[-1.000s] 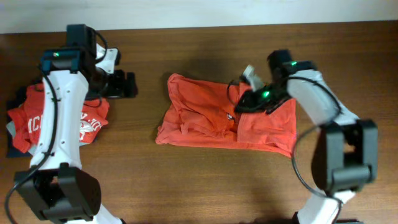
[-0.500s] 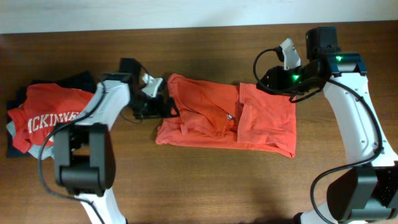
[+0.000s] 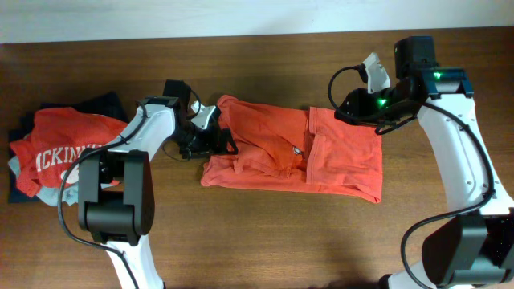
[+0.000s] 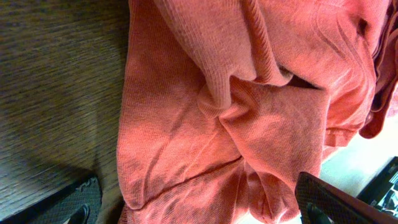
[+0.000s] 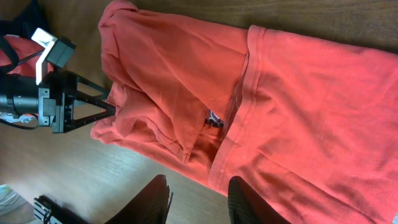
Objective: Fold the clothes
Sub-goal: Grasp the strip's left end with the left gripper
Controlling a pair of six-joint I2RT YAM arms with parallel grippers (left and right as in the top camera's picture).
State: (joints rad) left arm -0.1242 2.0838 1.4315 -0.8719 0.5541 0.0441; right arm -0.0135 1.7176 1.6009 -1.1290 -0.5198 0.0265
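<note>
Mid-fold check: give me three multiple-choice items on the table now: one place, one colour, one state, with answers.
1. From the orange-red cotton T-shirt, the pile of folded garments lies: A toward the left arm; B toward the right arm; C on top.
2. The folded red shirt's lettering is: A black; B white; C yellow.
3. The left arm's jaws are: A shut on a sleeve; B out of view; C open at the T-shirt's edge.
A: the pile sits on the left arm's side. B: white arched letters show. C: both fingers stand wide apart.
</note>
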